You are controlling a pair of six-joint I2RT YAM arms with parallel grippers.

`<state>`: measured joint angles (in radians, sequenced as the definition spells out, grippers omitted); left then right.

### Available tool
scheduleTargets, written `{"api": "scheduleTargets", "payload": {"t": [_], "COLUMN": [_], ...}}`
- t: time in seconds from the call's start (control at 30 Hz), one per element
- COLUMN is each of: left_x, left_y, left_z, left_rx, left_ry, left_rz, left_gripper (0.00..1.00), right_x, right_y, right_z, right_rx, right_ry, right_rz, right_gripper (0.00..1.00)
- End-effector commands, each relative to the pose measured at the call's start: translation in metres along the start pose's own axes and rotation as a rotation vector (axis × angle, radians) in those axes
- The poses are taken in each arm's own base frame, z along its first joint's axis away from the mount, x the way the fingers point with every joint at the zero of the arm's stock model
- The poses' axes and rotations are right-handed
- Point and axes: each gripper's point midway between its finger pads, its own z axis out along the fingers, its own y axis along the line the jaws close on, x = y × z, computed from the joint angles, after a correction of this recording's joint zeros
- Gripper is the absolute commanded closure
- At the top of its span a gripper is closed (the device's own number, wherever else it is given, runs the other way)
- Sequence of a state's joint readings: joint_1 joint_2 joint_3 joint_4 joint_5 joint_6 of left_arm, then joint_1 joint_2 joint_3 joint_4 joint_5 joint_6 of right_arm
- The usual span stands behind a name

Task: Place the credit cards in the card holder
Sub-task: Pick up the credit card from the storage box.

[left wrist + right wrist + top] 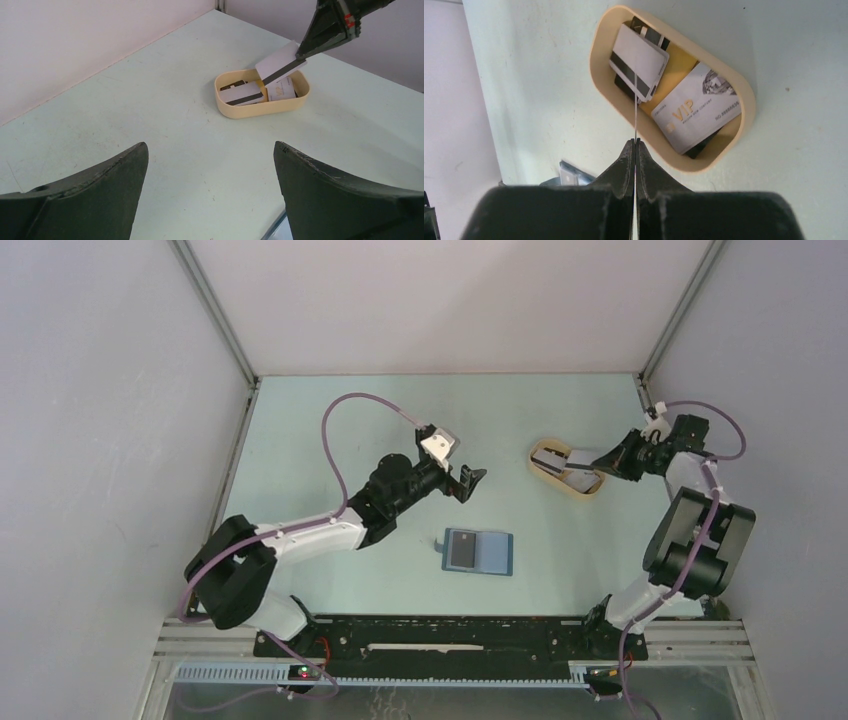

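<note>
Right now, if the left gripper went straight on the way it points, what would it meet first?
Probably the beige tray of cards, with bare table before it. The right gripper's held card hangs above the tray; depth is unclear.

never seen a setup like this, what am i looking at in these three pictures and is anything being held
Two robot arms are bolted to a table's near edge. One picture looks down from above; the other two come from cameras on each wrist. On the pale table lie an open blue card holder and a beige tray with several cards in it. The right pincer is shut on a white card with a dark stripe, held above the tray. The left pincer is open and holds nothing.
</note>
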<state>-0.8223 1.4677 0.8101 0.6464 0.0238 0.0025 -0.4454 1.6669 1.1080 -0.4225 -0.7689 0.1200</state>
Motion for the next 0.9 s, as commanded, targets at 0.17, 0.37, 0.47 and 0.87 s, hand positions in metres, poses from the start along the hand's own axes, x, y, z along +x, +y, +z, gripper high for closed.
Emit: {"api": "scheduleTargets", "payload": {"t": [0.17, 0.37, 0.47, 0.87], "left_x": [-0.015, -0.013, -0.015, -0.02], "left_y": [-0.016, -0.035, -0.04, -0.067], "left_z": [-0.017, -0.032, -0.045, -0.104], "left_rx": [0.095, 0.215, 0.253, 0.398], "left_ry": [-0.104, -0.153, -0.186, -0.107], "left_rz": [0.049, 0.093, 0.088, -0.103], "left_gripper": [0.0, 0.0, 0.0, 0.0], "right_x": [0.005, 0.022, 0.033, 0.115], "right_y": [0.056, 0.098, 0.119, 0.193], "right_z": [-0.062, -0.083, -0.092, -0.094], "right_rx": [-0.131, -0.242, -0.3, -0.542], "right_ry": [-0.091, -0.109, -0.112, 0.018], "right_rz": [-0.278, -0.442, -0.529, -0.942], "right_gripper": [1.0, 1.0, 1.0, 1.0]}}
